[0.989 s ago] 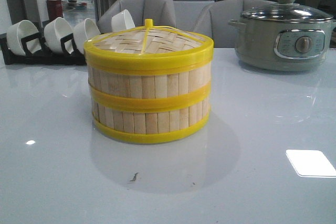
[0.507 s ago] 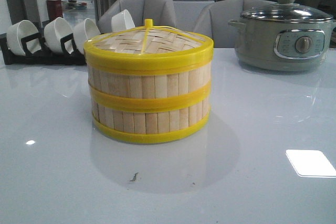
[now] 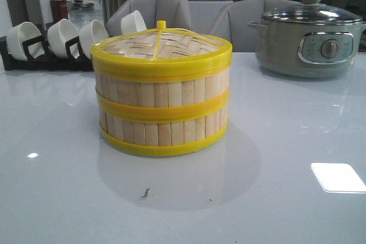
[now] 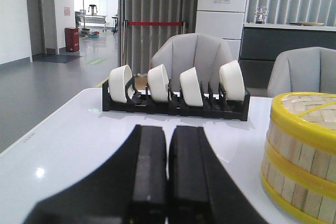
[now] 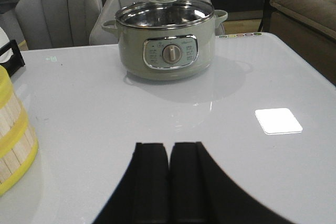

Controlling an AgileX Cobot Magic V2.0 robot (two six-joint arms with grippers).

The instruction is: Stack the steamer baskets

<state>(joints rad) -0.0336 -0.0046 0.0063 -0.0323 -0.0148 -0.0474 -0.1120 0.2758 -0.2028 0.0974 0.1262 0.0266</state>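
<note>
Two steamer baskets stand stacked at the middle of the white table, the upper basket (image 3: pixel 163 87) on the lower basket (image 3: pixel 166 132). A woven bamboo lid (image 3: pixel 162 45) with a yellow rim and knob covers the upper one. The stack also shows in the left wrist view (image 4: pixel 304 156) and in the right wrist view (image 5: pixel 13 140). My left gripper (image 4: pixel 168 129) is shut and empty, clear of the stack and off to its left. My right gripper (image 5: pixel 168 146) is shut and empty, off to the stack's right. Neither gripper shows in the front view.
A grey electric pot (image 3: pixel 311 35) with a glass lid stands at the back right, also in the right wrist view (image 5: pixel 167 43). A black rack with white bowls (image 3: pixel 54 41) stands at the back left, also in the left wrist view (image 4: pixel 176 90). Grey chairs stand behind the table.
</note>
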